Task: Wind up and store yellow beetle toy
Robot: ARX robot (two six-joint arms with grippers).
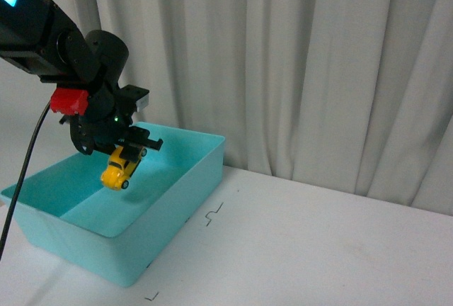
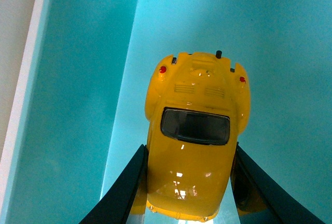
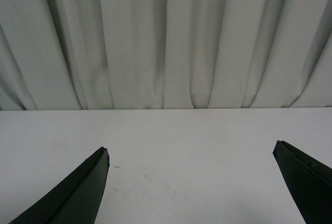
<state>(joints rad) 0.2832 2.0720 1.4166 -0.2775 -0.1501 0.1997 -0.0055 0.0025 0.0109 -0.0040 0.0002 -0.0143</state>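
Front view: left arm (image 1: pixel 64 44) reached in over a teal bin (image 1: pixel 202 171); the bin sat on the white surface (image 1: pixel 318 249) with a pale curtain (image 1: pixel 318 72) behind it.
Left hand: the left hand (image 1: pixel 127 157) was pinched on the yellow beetle toy (image 1: pixel 117 171), with one dark finger against each flank.
Toy position: hung over the bin's open interior, inside its walls as seen from the front, and looked clear of the bin floor.
Toy attitude: tilted steeply, with one end pointing down at the bin floor.
Left wrist view: the left hand (image 2: pixel 189 149) gripped the toy (image 2: pixel 197 86) with its roof and a dark window facing the camera. Two small red lights sat at the end farthest from the wrist. The bin (image 2: pixel 78 105) filled the background.
Right wrist view: the right hand (image 3: pixel 192 151) was spread wide with nothing between its fingers (image 3: pixel 83 187). It was over bare surface (image 3: pixel 181 130) and faced the curtain (image 3: pixel 171 42).
Right hand vs bin: couldn't tell.
Arm details: there was a red block (image 1: pixel 69 99) on the left wrist, and a black cable (image 1: pixel 25 171) dropped past the bin's left end.
Surface marks: small dark corner marks (image 1: pixel 214 214) sat just beside the bin's right wall.
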